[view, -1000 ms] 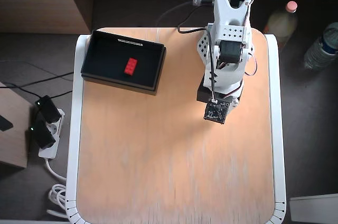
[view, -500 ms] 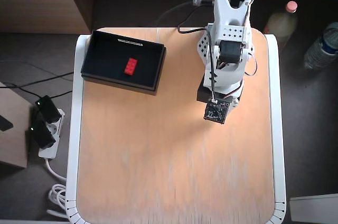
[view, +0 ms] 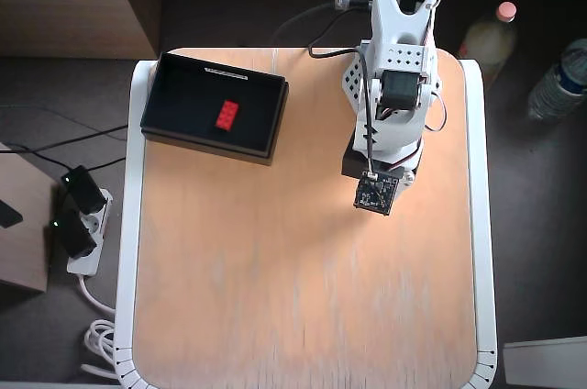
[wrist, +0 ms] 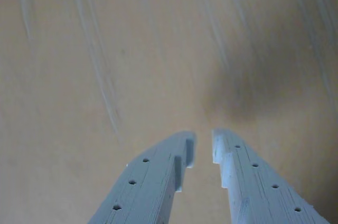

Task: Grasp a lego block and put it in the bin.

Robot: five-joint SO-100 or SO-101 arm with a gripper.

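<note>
The wooden table (view: 303, 297) takes up most of the overhead view, pale orange with a white edge and nothing loose lying on its open stretch. Near its far side the white arm (view: 394, 86) sits folded up over its own base, well apart from anything it might pick. Over at the table's left far corner in that view stands the bin (view: 174, 123), a black shallow box with a pale strip on its far rim. Inside it, roughly in the middle of the floor, lies the lego block (view: 227, 115), small and bright red, the only thing in there. So the job looks done to me: brick in the box, nothing left on the table to fetch. The gripper (wrist: 204, 147), seen from the wrist, has its two fingers drawn nearly together with a thin gap, holding nothing, just bare wood beneath
</note>
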